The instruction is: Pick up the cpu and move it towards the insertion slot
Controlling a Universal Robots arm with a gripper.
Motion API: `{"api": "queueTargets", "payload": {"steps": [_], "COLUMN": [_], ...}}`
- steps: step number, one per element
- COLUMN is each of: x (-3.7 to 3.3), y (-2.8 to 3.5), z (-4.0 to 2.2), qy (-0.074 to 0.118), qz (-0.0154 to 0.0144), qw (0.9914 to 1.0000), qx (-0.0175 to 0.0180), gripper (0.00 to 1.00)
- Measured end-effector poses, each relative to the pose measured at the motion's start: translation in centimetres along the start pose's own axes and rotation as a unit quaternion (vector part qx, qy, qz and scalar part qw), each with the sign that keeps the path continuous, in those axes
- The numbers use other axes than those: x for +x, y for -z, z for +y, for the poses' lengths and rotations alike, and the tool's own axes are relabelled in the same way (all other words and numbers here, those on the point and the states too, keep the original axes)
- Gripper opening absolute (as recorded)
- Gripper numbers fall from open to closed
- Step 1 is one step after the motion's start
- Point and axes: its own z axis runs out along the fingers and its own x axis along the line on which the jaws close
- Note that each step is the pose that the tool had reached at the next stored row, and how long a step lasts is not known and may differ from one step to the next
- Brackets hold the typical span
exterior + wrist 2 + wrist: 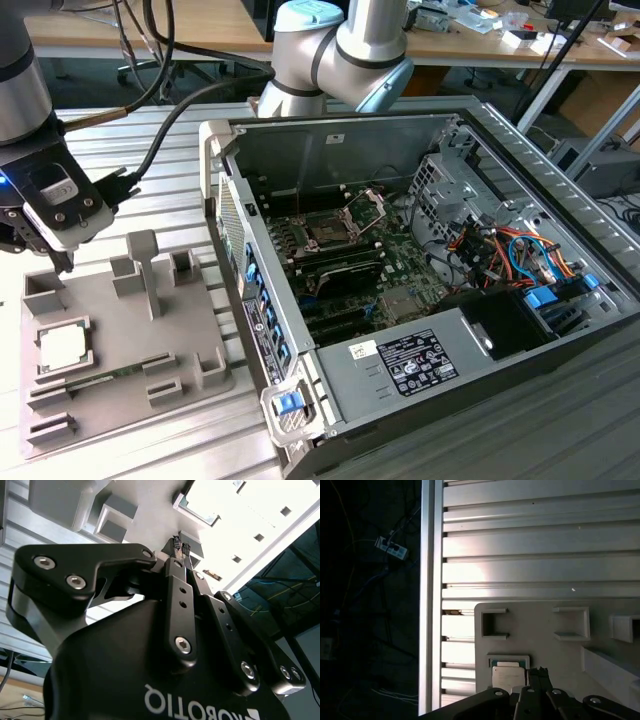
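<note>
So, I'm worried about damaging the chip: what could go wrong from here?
The cpu lies sunk in the grey tray's recess and the fingers look shut near it; descending like that may press on the chip instead of gripping it.
The tray's tall post stands close to the gripper; a sideways move might clip it.
The insertion slot sits inside the case, beyond its wall; a low carry could strike that wall.
</note>
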Motion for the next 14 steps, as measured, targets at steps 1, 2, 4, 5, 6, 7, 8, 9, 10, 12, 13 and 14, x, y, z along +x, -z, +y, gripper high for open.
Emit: {"api": "queueTargets", "payload": {"steps": [1,2,4,5,6,7,8,9,10,12,13,14], "x": [0.0,0.0,0.0,0.0,0.0,0.0,0.0,0.0,0.0,0.0,0.0,0.0], "y": [-0.02,-0.04,-0.08,-0.1,-0.12,-0.14,-0.15,-0.17,-0.19,-0.22,-0.24,-0.25], "z": [0.0,0.0,0.0,0.0,0.0,-0.01,-0.01,-0.01,-0.01,-0.01,-0.01,-0.01], "qy": [0.0,0.0,0.0,0.0,0.0,0.0,0.0,0.0,0.0,0.0,0.0,0.0], "qz": [0.0,0.0,0.0,0.0,0.0,0.0,0.0001,0.0,0.0,0.0,0.0,0.0], "qw": [1.0,1.0,1.0,1.0,1.0,1.0,1.0,1.0,1.0,1.0,1.0,1.0], "qx": [0.0,0.0,0.0,0.0,0.0,0.0,0.0,0.0,0.0,0.0,0.0,0.0], "gripper": [0.11,0.11,0.11,0.11,0.11,0.11,0.11,0.11,0.11,0.11,0.11,0.11]}}
